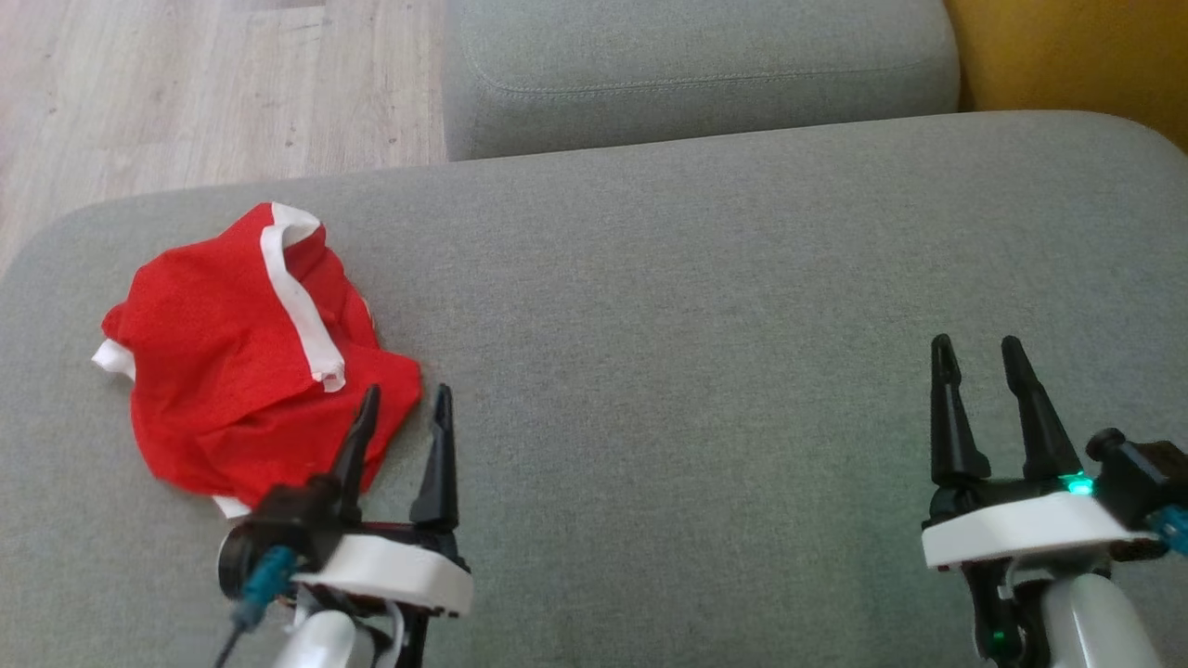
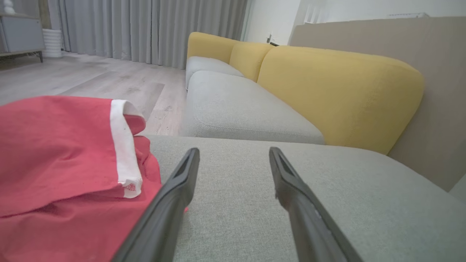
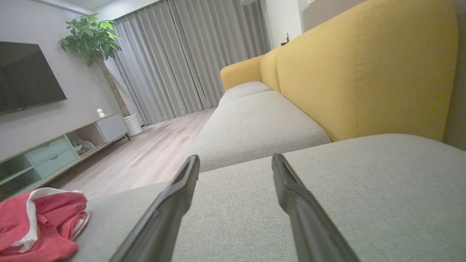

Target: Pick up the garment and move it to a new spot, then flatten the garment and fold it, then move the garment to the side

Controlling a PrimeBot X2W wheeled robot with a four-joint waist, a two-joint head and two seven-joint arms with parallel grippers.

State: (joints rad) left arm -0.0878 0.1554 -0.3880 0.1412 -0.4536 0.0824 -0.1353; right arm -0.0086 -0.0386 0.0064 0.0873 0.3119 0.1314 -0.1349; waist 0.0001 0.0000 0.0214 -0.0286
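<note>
The red garment [image 1: 246, 353] lies crumpled at the left of the head view on the grey cushion [image 1: 705, 306]. The left gripper [image 1: 406, 394], lower left, has its jaws spread and empty, one finger over the garment's near edge. The right gripper [image 1: 976, 343], lower right, is likewise spread and empty, well apart from it.

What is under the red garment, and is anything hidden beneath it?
The red garment lies crumpled on the grey seat cushion; bare cushion fabric shows around it. Whatever is beneath its folds is covered, so I cannot tell if anything else is there.
</note>
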